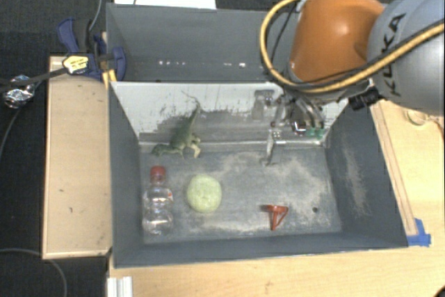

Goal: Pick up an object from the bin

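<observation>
The gripper [272, 153] is hovering over the scuffed grey metal bin [361, 170] floor, right of the green toy dinosaur [182, 139]; whether it is clenched or released, I cannot tell. Nearer the front than the dinosaur, a rough pale-green ball [204, 193], a clear red-capped bottle [158, 204] and a red cone [277, 215] are lying apart. The arm [410, 38] is showing "KUKA".

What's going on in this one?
A KUKA arm reaches in from the right, its gripper low at the rear of the bin, over bare floor. I see nothing held in it. A green toy dinosaur lies further left in view; a clear bottle, a pale green ball and a small red piece lie nearer the front.
</observation>
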